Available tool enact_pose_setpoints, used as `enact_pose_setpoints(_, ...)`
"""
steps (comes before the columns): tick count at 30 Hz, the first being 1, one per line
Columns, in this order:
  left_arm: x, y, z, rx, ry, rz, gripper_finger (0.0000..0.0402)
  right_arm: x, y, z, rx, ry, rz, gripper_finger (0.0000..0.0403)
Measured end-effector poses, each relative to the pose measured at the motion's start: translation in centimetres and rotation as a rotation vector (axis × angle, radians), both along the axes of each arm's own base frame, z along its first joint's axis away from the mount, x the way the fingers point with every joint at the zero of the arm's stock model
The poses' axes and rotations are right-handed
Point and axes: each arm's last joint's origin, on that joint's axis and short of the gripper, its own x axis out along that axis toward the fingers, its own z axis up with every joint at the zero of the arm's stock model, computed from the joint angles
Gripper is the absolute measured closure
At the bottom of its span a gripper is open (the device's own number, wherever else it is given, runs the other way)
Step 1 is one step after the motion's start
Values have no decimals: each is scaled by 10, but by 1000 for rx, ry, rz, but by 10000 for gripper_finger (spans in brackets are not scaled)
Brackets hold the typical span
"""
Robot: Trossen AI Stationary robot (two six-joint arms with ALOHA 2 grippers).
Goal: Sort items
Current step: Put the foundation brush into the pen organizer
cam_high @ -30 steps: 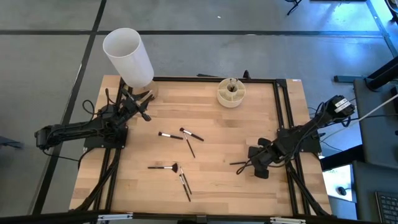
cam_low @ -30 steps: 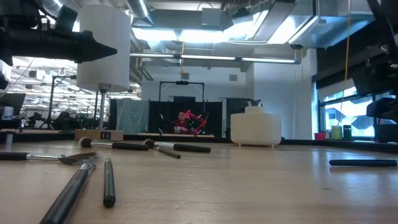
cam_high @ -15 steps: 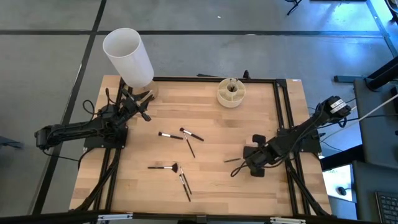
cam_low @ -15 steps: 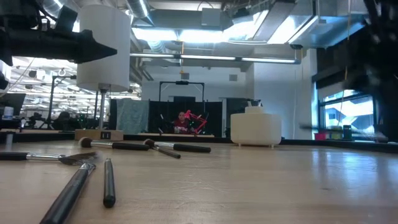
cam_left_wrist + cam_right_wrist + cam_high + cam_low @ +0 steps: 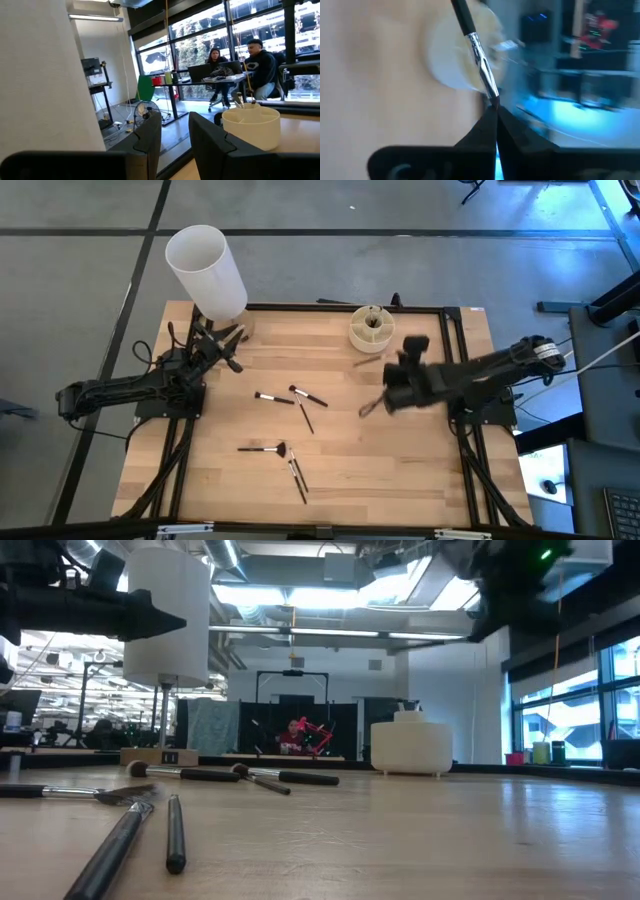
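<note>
My right gripper (image 5: 385, 398) hangs above the table's middle right, shut on a thin brush (image 5: 369, 409) with a black handle and a silver section (image 5: 479, 55). Several more brushes lie flat on the wood: three (image 5: 272, 398) (image 5: 308, 396) near the middle and three nearer the front. In the low view they show at the left (image 5: 175, 830). My left gripper (image 5: 175, 135) waits open at the far left, beside the white cylinder (image 5: 205, 270), with nothing between its fingers. My right gripper pinches the brush between its two fingertips (image 5: 487, 125), at the end just past the silver section (image 5: 492, 97). The rest of the brush sticks out forward beyond the fingers, black handle farthest away. It is lifted clear of the table.
A round beige compartmented cup (image 5: 372, 328) stands at the far edge, just beyond my right gripper. The tall white cylinder stands at the far left corner. A black frame (image 5: 455, 360) runs along the table's sides. People sit at desks in the room behind (image 5: 240, 65).
My right gripper has taken hold of a brush that lay on the table's right part and lifted it clear. It has risen and swung toward the far edge and the beige cup, carrying the brush with it.
</note>
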Motion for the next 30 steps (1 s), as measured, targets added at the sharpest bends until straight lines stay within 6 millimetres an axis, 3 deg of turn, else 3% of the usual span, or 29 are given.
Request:
enact_pose_setpoints(5, 0, 0, 1, 9, 1, 3, 306, 2, -41, 3, -194, 273, -39, 401)
enact_pose_setpoints(10, 0, 0, 1, 20, 12, 6, 307, -2, -66, 6, -297, 522, -60, 402)
enact_pose_setpoints(21, -2, 0, 6, 63, -14, 23, 306, 1, -101, -4, -223, 854, -28, 402)
enact_pose_setpoints(30, -3, -1, 9, 105, -19, 35, 306, 21, -117, -17, -213, 898, -13, 402)
